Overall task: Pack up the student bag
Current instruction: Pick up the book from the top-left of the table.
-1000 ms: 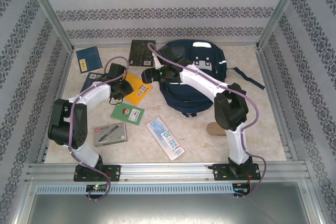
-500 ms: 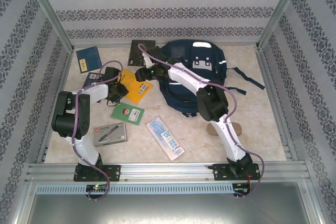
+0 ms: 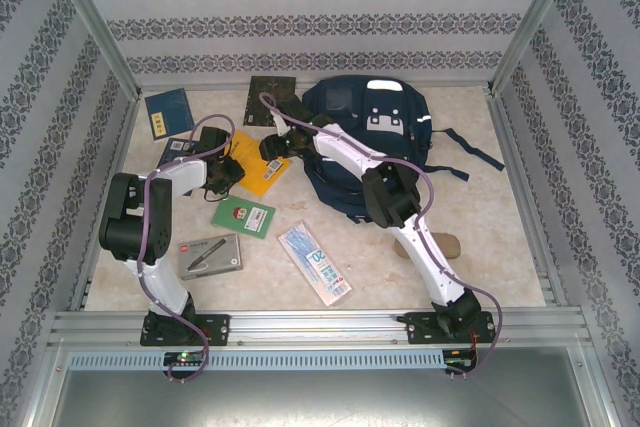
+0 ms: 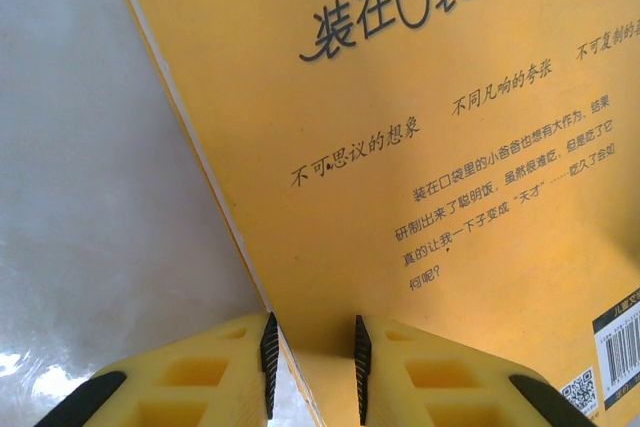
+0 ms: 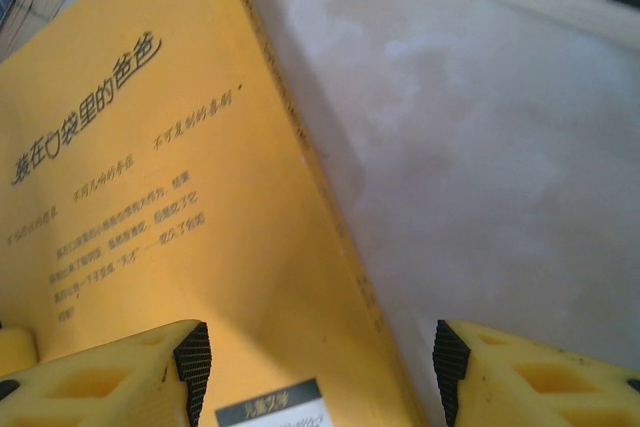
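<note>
Student bag point(image 3: 375, 137), large navy-blue backpack with grey-white patches, lying flat at far centre-right, dark straps trailing right

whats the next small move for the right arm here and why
Probably close the right gripper on the yellow book: its jaws are open with the book's edge between them, while the left gripper already brackets another edge. The navy backpack comes after.

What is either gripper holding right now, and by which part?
Left gripper brackets the yellow book's long edge near a corner; firm pinch cannot be told. Right gripper is open, holding nothing.
</note>
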Robot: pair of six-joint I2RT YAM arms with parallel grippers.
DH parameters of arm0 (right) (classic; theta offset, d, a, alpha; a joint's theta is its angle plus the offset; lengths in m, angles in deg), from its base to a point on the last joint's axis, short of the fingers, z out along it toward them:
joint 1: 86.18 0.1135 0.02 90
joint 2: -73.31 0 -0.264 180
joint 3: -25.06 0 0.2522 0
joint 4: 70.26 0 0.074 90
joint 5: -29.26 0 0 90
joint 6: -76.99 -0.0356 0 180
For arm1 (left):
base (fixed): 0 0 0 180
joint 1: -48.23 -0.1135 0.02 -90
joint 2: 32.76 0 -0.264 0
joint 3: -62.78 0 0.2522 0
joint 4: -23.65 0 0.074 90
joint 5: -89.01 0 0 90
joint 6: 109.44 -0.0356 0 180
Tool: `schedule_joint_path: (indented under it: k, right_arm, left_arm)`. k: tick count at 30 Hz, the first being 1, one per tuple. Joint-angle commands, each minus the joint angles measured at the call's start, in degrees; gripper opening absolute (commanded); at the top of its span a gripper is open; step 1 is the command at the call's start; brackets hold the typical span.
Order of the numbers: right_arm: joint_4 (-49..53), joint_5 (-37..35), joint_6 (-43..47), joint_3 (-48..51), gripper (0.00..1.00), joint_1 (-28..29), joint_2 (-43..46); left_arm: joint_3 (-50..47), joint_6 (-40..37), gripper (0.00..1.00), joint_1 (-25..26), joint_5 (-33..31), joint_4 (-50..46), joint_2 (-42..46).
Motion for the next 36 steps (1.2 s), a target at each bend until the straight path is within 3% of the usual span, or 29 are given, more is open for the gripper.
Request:
schedule_joint_path:
  k: [1, 8, 11, 12, 21, 25, 27, 36]
  right_arm:
    - [1.35, 1.04, -1.18, -3.29, 0.62, -0.89, -1.67]
    - [3.19, 4.93, -0.21, 1.76, 0.58, 0.47, -1.08]
    - [2.33, 5.96, -1.21, 5.76, 0.56, 0.92, 1.29]
    - [1.29, 6.09, -1.75, 7.88, 0.56, 1.15, 2.56]
    - [-3.37, 7.91, -3.98, 17.10, 0.52, 2.88, 10.08]
    - [-3.25, 8.26, -4.27, 15.22, 0.52, 2.44, 8.41]
    - [-2.73, 10.92, -5.09, 13.06, 0.47, 2.00, 6.65]
    - [-15.95, 29.17, -16.30, 15.36, 0.48, 1.98, 7.39]
  left_arm:
    - [-1.44, -1.17, 0.30, -0.73, -2.54, -3.87, 0.60]
    - [-1.30, -2.35, 0.42, -0.73, 0.37, -1.72, 0.71]
    - [-1.99, -2.70, 0.58, -0.82, 0.89, 0.01, 1.27]
    - [-2.08, -2.90, 0.59, -0.97, 1.37, 0.66, 1.20]
    - [-2.06, -3.25, 0.44, -2.40, 5.05, 3.43, -1.46]
    - [-1.96, -4.18, 0.35, -2.40, 4.81, 2.46, -2.52]
    - [-1.98, -4.29, 0.32, -2.40, 5.00, 2.39, -3.20]
    - [-4.01, -2.64, 0.27, -2.40, 8.54, 6.27, -4.07]
